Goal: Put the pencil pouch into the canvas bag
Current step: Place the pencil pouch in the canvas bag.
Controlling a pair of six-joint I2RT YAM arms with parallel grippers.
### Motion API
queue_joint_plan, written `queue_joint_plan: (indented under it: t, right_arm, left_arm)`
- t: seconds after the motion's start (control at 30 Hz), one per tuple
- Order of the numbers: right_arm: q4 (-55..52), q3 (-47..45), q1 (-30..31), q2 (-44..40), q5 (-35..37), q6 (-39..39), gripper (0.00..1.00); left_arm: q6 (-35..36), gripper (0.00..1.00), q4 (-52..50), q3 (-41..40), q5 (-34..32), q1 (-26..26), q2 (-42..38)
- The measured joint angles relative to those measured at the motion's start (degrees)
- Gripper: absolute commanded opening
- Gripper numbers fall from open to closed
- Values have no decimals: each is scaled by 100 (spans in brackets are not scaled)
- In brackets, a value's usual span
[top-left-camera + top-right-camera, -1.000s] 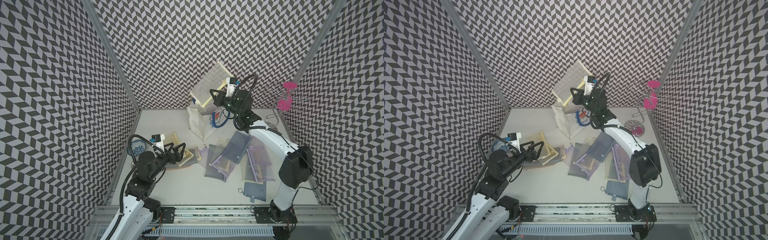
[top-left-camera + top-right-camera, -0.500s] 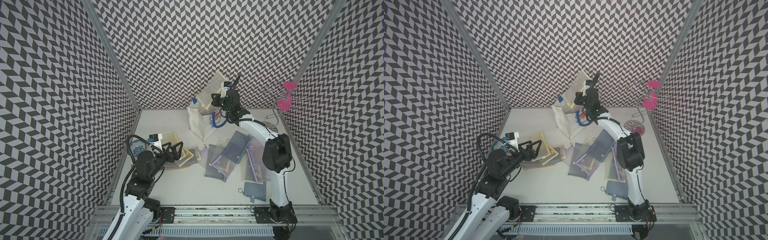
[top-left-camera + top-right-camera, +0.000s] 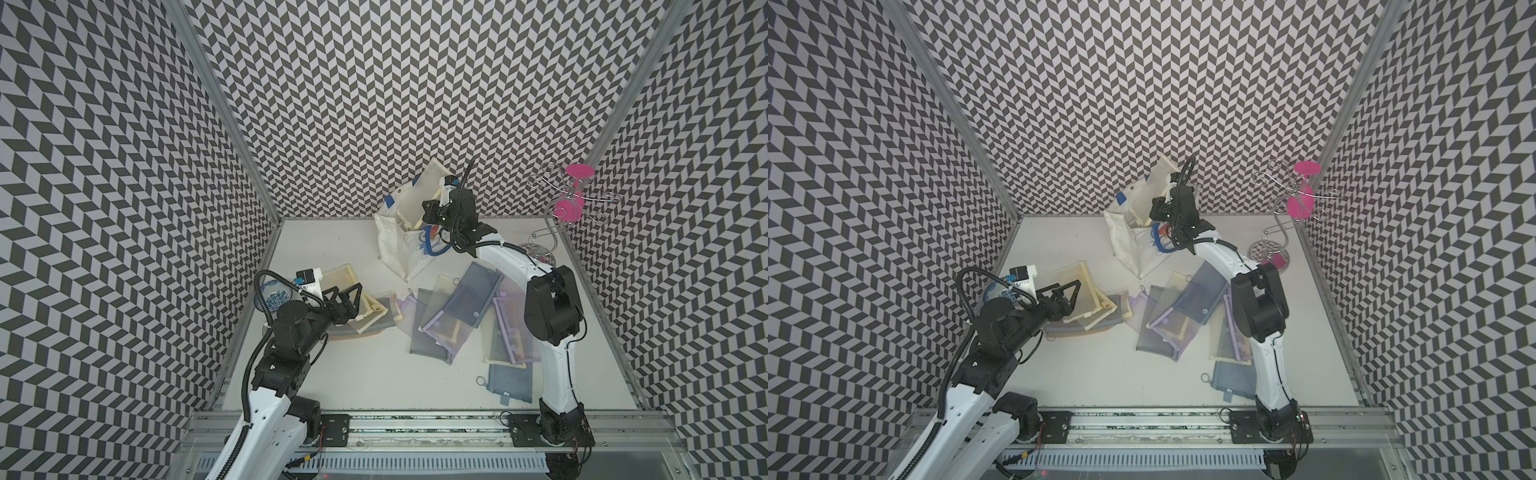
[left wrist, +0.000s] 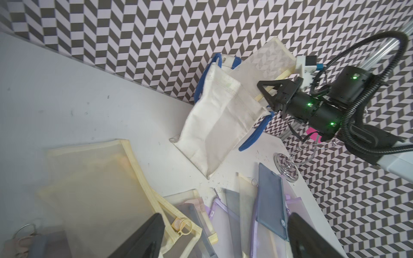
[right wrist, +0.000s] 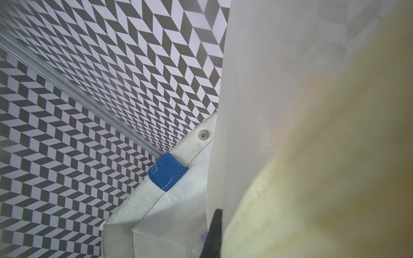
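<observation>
The right claw (image 3: 432, 211), clamped on the pencil pouch (image 4: 263, 64), holds it slanted over the canvas bag (image 4: 214, 125), seemingly so a corner enters first; the left claw (image 3: 356, 302) gapes, well apart from the bag.

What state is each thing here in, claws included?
Cream-white canvas bag with blue handles: standing, mouth open.
Yellow-edged mesh pencil pouch: partly inside bag, top sticking out.
Right gripper: shut on that pouch.
Left gripper: open, empty, over table pouches.
Loose mesh pouches: lying flat, overlapping.

The canvas bag (image 3: 395, 245) stands at the back of the counter (image 3: 374, 386) with a pencil pouch (image 3: 428, 183) upright in its mouth. Loose pouches (image 3: 453, 316) lie before it, and a wire stand (image 3: 569, 208) is on its right.
</observation>
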Motion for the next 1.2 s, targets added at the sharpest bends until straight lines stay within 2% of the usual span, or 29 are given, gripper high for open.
queue_joint_plan:
  t: [0.2, 0.3, 0.4, 0.67, 0.83, 1.2]
  right_arm:
    - [-162, 114, 0, 0, -103, -57, 51]
    - [-184, 129, 0, 0, -105, -103, 64]
    - [-247, 129, 0, -2, -81, -179, 72]
    - [-529, 127, -70, -247, 35, -463, 87]
    - [-640, 175, -273, -549, -68, -575, 84]
    - [-1309, 1213, -730, -407, -122, -946, 84]
  left_arm:
    - [-13, 87, -299, 7, -385, 0, 149]
    - [-11, 87, -337, 7, -472, 0, 105]
    - [-13, 87, -345, 7, -511, 0, 103]
    - [-13, 86, -444, 42, -518, 0, 273]
    - [-79, 85, -455, 42, -509, 0, 278]
    - [-136, 84, -455, 42, -511, 0, 282]
